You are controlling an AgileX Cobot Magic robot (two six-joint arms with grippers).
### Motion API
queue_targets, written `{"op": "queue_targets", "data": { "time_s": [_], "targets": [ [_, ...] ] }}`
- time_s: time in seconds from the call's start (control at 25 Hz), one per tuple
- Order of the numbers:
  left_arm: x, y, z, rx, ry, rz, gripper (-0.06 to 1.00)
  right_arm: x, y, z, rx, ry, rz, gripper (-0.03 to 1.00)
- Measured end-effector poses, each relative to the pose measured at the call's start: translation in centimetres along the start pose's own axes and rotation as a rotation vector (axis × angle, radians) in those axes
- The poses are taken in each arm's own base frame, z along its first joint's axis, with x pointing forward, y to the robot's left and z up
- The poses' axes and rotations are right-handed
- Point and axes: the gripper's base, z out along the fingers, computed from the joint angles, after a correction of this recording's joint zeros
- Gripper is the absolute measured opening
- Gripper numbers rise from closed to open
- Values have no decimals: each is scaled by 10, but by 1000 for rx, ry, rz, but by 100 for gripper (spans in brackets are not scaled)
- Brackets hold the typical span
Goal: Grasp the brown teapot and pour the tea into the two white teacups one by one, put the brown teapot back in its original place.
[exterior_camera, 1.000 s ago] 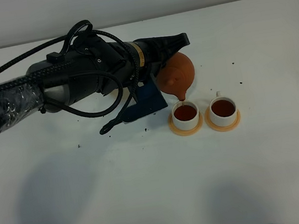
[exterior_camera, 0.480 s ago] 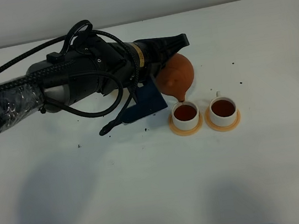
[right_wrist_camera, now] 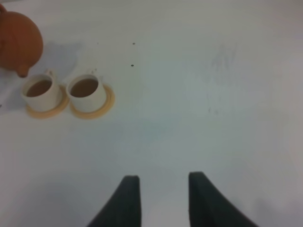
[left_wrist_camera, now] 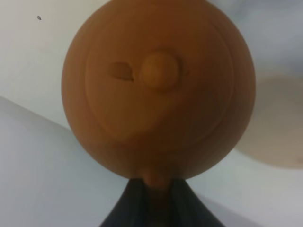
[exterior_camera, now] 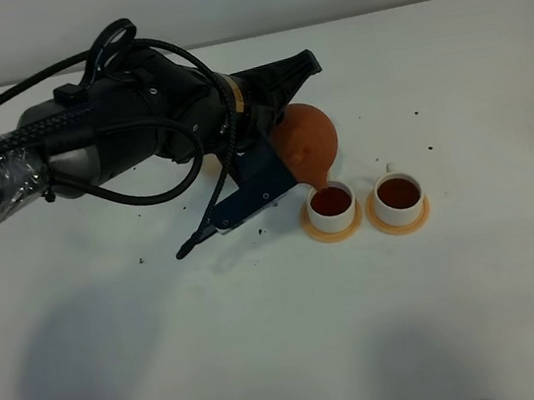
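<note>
Exterior high view showed the left gripper (exterior_camera: pixel 279 109) clenched on the brown teapot (exterior_camera: pixel 307 144), which hung tipped just below and in front of the jaws, its spout down over the left white teacup (exterior_camera: pixel 332 206). Both that cup and the right white teacup (exterior_camera: pixel 398 195) held dark tea and sat on orange coasters (exterior_camera: pixel 399 221), near the middle of the table (exterior_camera: pixel 286 337). From the left wrist, the teapot's lid knob (left_wrist_camera: pixel 158 72) faced the camera. The right gripper (right_wrist_camera: pixel 161 189) hung released, jaws apart, over bare table well away from the cups. No writing could be read anywhere.
</note>
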Motion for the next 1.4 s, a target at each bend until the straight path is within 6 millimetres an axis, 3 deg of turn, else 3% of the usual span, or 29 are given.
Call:
{"op": "queue_targets", "data": {
  "time_s": [0.36,0.68,0.88,1.4],
  "targets": [
    [15,-12,-27,76,-2,-379,12,0,0,0,0,0,0,24],
    [14,-36,-33,284,-35,-785,12,0,0,0,0,0,0,24],
    [10,-41,-34,339,-89,-1043,12,0,0,0,0,0,0,24],
    [10,-61,-29,500,-145,-1365,12,0,0,0,0,0,0,24]
  ]
}}
